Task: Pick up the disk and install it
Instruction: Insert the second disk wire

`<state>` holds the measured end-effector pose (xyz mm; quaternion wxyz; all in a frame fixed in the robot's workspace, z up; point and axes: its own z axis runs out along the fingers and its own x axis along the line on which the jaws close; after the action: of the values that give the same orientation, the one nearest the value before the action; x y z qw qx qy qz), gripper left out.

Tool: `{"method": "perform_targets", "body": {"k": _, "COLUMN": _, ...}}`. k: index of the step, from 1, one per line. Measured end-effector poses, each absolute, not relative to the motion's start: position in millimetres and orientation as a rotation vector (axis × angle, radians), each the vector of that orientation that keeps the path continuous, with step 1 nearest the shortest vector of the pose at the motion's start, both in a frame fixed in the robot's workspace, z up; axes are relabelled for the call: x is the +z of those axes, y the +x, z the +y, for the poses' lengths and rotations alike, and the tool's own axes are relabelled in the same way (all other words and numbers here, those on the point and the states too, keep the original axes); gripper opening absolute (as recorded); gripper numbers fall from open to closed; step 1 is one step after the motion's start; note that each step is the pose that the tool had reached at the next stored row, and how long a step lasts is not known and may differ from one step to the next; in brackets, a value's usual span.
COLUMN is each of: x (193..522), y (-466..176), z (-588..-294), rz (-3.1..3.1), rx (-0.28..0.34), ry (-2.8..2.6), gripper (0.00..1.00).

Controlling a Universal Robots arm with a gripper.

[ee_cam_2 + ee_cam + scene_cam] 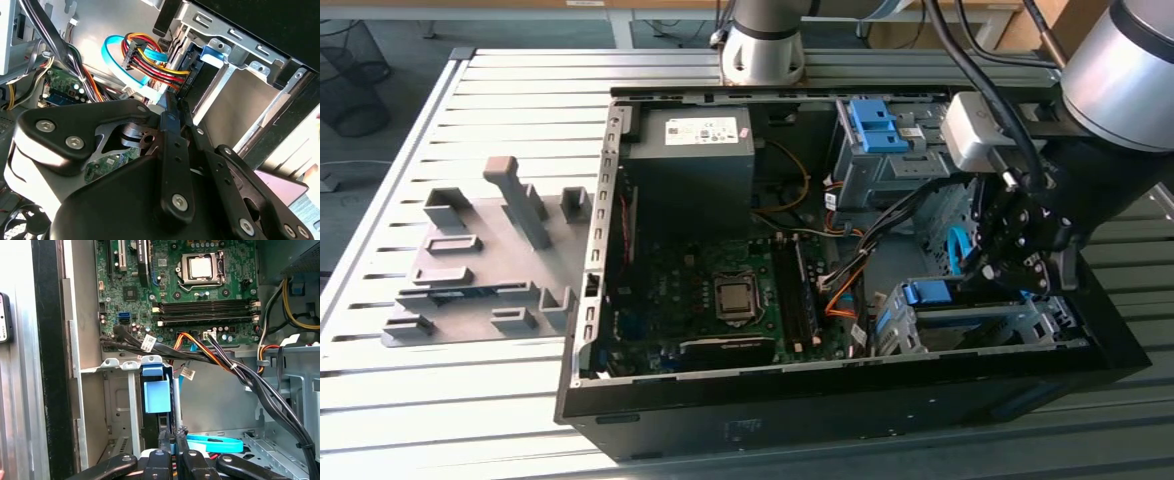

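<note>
Fingers (172, 440) pressed together on the thin edge of the disk (156, 395), I hold it on edge in the lower drive bay (981, 330) of the open case (854, 400). Its long axis runs straight out from my gripper (1014, 262) into the bay, blue caddy end leading, cables (235, 370) just beside it.

Nothing I can actually read here. There's a white sticker (703, 130) on top of the power supply (691, 165) and little white tags (148, 344) on the cables, but the print isn't legible.
</note>
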<state>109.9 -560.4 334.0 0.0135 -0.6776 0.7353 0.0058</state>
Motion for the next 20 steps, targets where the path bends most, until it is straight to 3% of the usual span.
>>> {"method": "perform_targets", "body": {"k": 20, "x": 336.1, "y": 113.7, "z": -565.5, "rz": 2.293, "rx": 0.052, "ry": -2.106, "gripper": 0.16}}
